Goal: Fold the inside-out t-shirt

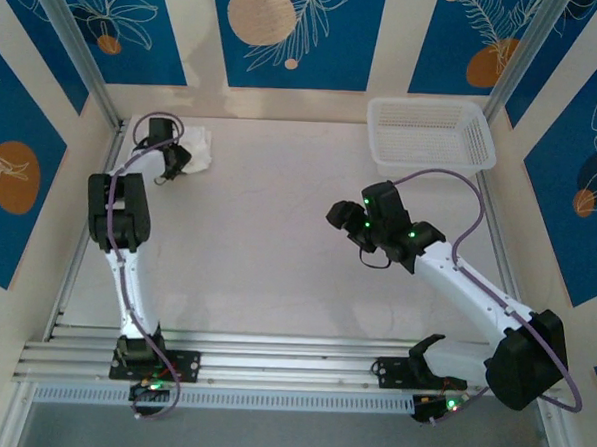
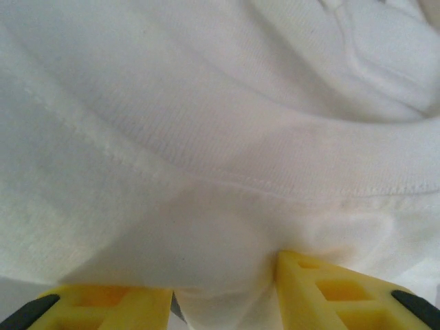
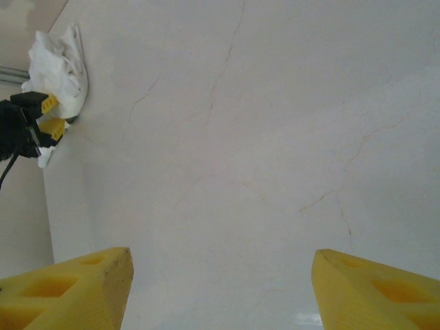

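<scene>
Soft white knit cloth, wrinkled and bunched into a small heap, is how the inside-out t-shirt (image 1: 196, 146) lies now. It sits far to the left of the white mesh basket (image 1: 430, 133), well apart from it, and about as far back on the worktop (image 1: 277, 242). The left gripper (image 1: 180, 160) is right against the heap on the side away from the basket. In the left wrist view its yellow fingers (image 2: 330, 289) stand part-way apart with a wad of cloth hanging between them, but I cannot tell whether they truly pinch it. A stitched hem runs across that view above a fine ribbed weave with the seam allowance exposed. The shirt looks light and limp: it will sag, drag and cling to itself instead of holding any shape, so a single pinch in the middle would likely lift only a lump. A better hold would probably be on a hem or shoulder seam, where doubled cloth gives the fingers something firmer, with each arm taking one corner to spread it flat. The worktop is smooth pale stone-look laminate with faint veins, which should let the cloth slide. The right gripper (image 1: 345, 222) hangs nearer than the basket and a little to its left, fingers spread wide with nothing between them, over bare worktop. The basket is rigid plastic lattice, rectangular with rounded corners.
</scene>
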Robot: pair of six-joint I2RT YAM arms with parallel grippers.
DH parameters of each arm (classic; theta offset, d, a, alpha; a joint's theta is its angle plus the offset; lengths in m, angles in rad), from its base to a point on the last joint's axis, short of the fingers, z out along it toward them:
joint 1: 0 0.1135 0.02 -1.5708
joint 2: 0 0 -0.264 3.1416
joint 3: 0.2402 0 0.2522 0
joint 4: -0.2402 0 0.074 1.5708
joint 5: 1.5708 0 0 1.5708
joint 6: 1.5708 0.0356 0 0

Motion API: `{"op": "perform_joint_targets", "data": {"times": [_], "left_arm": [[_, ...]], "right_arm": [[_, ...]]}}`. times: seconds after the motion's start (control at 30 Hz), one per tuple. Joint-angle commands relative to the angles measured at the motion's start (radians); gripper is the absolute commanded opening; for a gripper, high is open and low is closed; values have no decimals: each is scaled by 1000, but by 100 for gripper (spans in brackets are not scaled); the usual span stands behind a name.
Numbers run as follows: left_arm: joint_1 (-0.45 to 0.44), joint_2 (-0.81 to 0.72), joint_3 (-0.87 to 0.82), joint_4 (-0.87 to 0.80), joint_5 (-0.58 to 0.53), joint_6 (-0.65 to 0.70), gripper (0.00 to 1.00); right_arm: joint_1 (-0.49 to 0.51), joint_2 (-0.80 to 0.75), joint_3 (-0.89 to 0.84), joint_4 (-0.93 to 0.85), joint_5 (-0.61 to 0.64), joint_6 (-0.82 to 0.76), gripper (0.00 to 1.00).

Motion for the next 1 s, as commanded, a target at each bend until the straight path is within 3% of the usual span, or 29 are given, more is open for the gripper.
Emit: {"op": "perform_joint_targets", "data": {"times": [0.0, 0.27, 0.4, 0.63, 0.77, 0.97], "left_arm": [[39, 87, 144, -64, -23, 75, 43], [54, 260, 485, -144, 18, 127, 46], [63, 212, 490, -150, 44, 120, 53], [55, -258, -45, 112, 102, 39, 64], [18, -517, -296, 121, 103, 43, 65], [-81, -872, -608, 125, 137, 149, 66]], "right_arm": [[-16, 13, 46, -17, -34, -25, 70], [-25, 20, 69, -44, -27, -33, 70], [-32, 0, 86, -78, 10, -54, 70], [-143, -126, 38, -114, 70, -150, 74], [-245, -228, -37, -105, 76, -206, 76], [-387, -337, -208, 55, 104, -392, 86]]}}
